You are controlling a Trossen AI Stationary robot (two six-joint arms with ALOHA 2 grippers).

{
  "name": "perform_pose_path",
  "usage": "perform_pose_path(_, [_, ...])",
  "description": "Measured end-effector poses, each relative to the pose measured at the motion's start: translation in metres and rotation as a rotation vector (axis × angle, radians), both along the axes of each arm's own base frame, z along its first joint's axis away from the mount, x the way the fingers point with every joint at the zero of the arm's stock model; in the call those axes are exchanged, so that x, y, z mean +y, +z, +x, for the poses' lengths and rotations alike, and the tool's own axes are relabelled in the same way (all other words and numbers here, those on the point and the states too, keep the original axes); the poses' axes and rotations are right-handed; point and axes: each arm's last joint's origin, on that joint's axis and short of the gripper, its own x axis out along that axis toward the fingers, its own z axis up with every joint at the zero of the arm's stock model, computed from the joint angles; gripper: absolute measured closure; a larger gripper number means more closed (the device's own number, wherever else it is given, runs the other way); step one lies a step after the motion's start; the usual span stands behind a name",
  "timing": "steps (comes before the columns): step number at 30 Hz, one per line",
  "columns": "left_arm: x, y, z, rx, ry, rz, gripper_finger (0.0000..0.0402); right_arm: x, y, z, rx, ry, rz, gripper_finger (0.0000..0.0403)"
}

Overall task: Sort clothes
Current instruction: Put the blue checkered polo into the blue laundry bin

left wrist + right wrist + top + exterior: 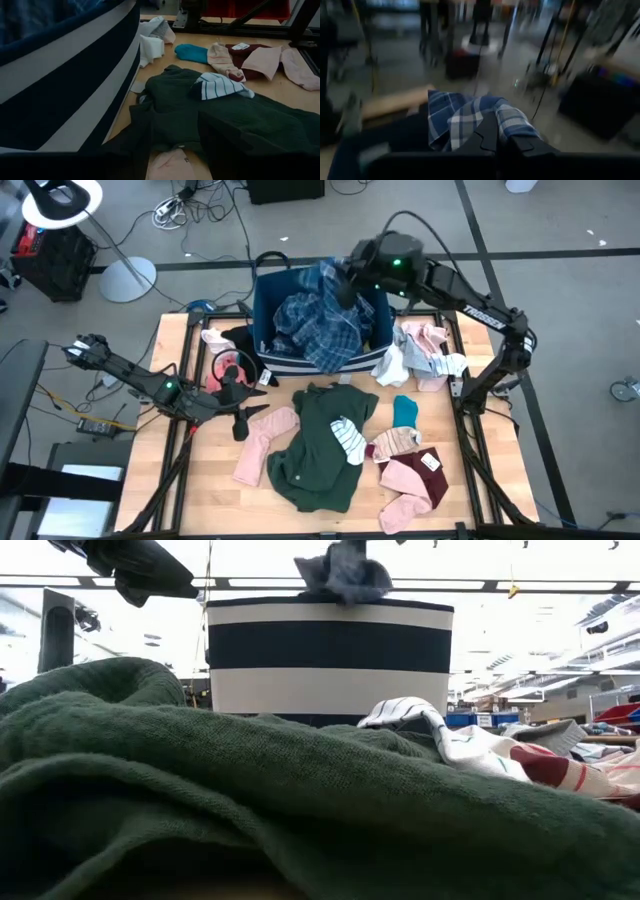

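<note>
The blue-white plaid shirt (322, 325) fills the dark blue, white-striped bin (265, 330) at the table's far middle. My right gripper (345, 283) is above the bin's far side, shut on the shirt. My left gripper (240, 412) stands open near the table's left, touching nothing, just left of the dark green top (320, 445). The top lies spread on the table with a striped white sock (348, 438) on it. In the low view the shirt (345, 570) rises above the bin's rim. My right gripper pinches a bunched fold of the plaid shirt (487, 117) between its two fingers (530, 145). It comes slanting down from the table's far right. The shirt hangs below the fingers into the bin.
Pink socks (265, 442) lie left of the green top. A teal sock (405, 412), pink and maroon pieces (415, 475) lie to its right. A pile of pink and white items (425, 352) sits right of the bin, with small pink pieces (215, 340) at its left.
</note>
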Motion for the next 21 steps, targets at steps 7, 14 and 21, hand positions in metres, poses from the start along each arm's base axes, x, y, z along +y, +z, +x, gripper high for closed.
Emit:
perform_pose_path(7, [0.0,0.001,0.0,-0.01,-0.001,-0.004,0.0239,-0.009,-0.063,0.031,0.275,0.032,0.265,0.0397])
perform_pose_path(14, [0.0,0.001,0.0,-0.01,0.0,-0.004,0.0239,-0.025,-0.147,0.083,0.482,0.028,0.432,0.0384])
perform_pose_path(21, [0.0,0.001,0.0,-0.008,0.0,-0.003,0.0239,-0.042,-0.23,0.116,0.606,-0.018,0.594,0.031])
